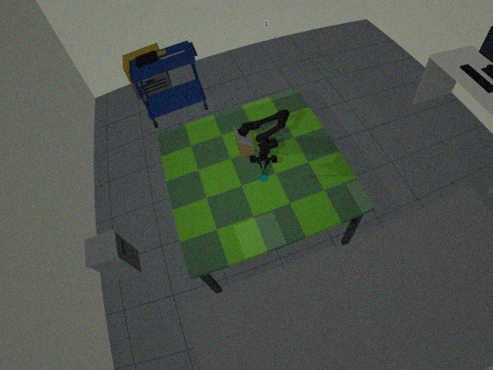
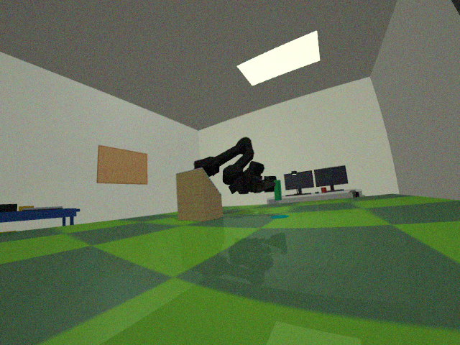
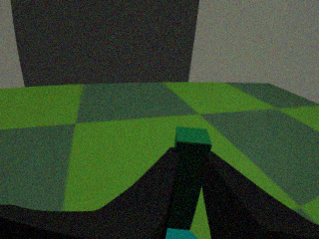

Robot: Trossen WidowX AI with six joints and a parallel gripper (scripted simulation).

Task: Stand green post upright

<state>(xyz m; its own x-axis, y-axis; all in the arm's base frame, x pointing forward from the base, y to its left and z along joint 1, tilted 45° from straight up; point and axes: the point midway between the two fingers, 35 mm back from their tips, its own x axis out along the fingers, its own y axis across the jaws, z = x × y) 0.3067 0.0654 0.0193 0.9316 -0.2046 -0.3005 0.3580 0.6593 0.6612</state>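
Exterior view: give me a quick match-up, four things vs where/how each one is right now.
Things:
1. green post
2. cyan circle
3. tan box
4. gripper

States:
A. flat on the table, below the post
B. shut on the post
C. standing on the table beside the arm's base
D. upright, held off the table

Pairs: 1-D, 2-A, 3-C, 4-B

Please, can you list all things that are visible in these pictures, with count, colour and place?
green post: 1, green, upright, held above the table
cyan circle: 1, cyan, on the table below the post
table: 1, green checkered top, room centre
box: 1, tan, on the table by the arm's base
cart: 1, blue, near the back wall
monitors: 2, black, on a grey desk
board: 1, brown, on the wall
pincer: 1, black, shut on the post
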